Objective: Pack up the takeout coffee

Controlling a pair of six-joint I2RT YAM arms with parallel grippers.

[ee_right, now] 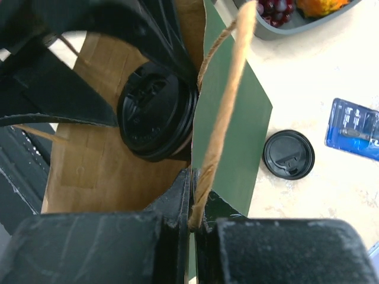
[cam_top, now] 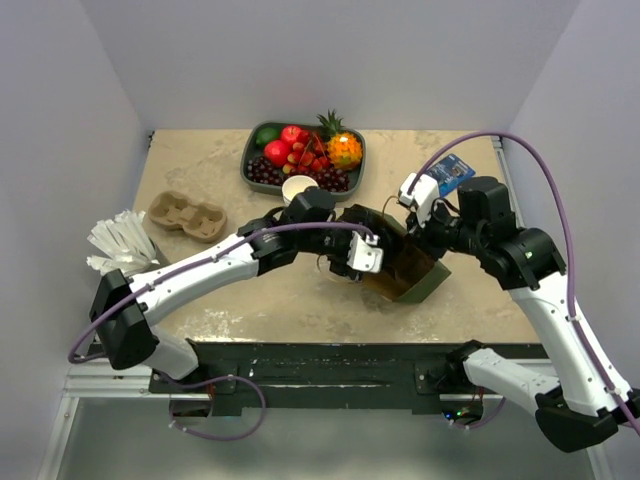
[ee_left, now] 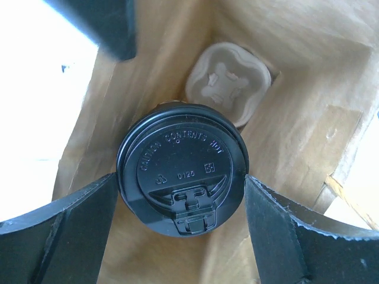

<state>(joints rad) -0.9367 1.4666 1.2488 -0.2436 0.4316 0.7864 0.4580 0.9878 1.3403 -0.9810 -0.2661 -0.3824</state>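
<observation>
Takeout coffee (ee_left: 180,160): black lid, inside bag (ee_left: 296,118). Left gripper (ee_left: 180,177) wide, clamping its rim. Right gripper (ee_right: 194,201) pinched on bag rim.

The takeout coffee (ee_left: 182,160) is inside the paper bag (ee_left: 308,118), between the bag's brown inner walls. Nearly all that shows of it is the round black plastic lid, a glossy disc with a raised rim. Embossed on it are CAUTION CONTENTS HOT, the figure 0125 and a closed sip tab at 1 edge. The lid is pressed fully onto the cup and faces the bag's mouth; the cup body beneath it is almost entirely hidden. The 2 fingers of the left end effector (ee_left: 181,177) bear on the lid's rim from opposite sides. In the right wrist view the lid lies close against the bag wall that is green outside. Whether the cup's base rests on the bag's bottom cannot be told.
</observation>
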